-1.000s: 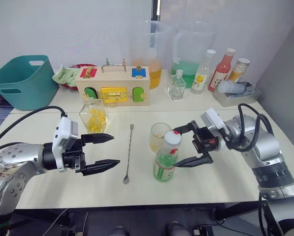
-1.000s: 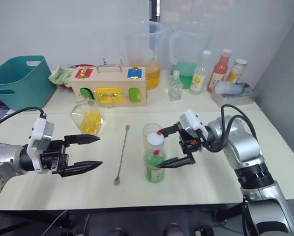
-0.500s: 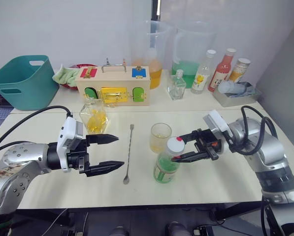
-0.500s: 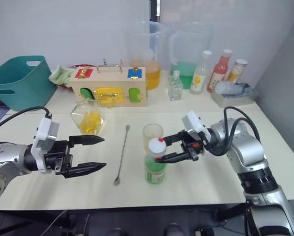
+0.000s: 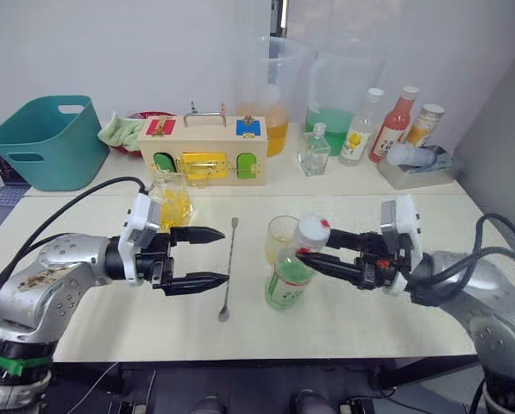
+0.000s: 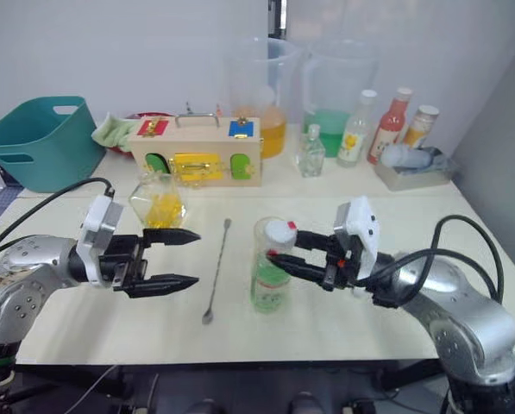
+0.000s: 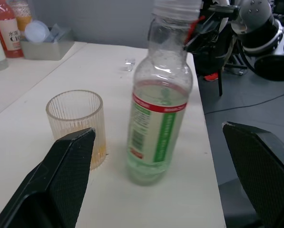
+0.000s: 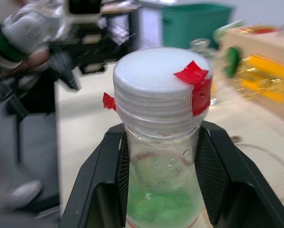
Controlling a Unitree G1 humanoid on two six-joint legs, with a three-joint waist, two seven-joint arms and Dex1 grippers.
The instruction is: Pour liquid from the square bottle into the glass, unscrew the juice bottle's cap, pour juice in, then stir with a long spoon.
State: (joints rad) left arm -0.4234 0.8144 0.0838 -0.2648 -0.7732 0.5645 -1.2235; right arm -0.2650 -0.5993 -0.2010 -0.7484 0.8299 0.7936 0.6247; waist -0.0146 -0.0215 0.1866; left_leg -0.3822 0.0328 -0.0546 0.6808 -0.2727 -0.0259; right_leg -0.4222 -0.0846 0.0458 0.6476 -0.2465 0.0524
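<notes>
The juice bottle [image 5: 290, 274] stands slightly tilted at the table's middle front, its white cap [image 5: 313, 231] with red tape on top. My right gripper [image 5: 313, 245] reaches in from the right, and its black fingers [image 8: 111, 175] press both sides of the neck just under the cap. The ribbed glass [image 5: 281, 239] stands right behind the bottle with a little yellow liquid at its bottom. The long spoon [image 5: 229, 267] lies left of them, pointing away from me. My left gripper [image 5: 225, 255] hangs open just left of the spoon. Behind it stands the square bottle [image 5: 172, 203] with its yellow liquid.
A wooden latch box [image 5: 211, 153], two big jugs [image 5: 270, 95] and a teal basket [image 5: 43, 142] line the back. At the back right stand a small clear bottle [image 5: 314, 153], a yellow-labelled bottle [image 5: 358, 129], a red bottle [image 5: 392, 125] and a grey tray [image 5: 421, 164].
My right gripper has turned flat and closed on the juice bottle's neck under the cap. My left gripper, still open, has moved right toward the spoon. The camera has shifted.
</notes>
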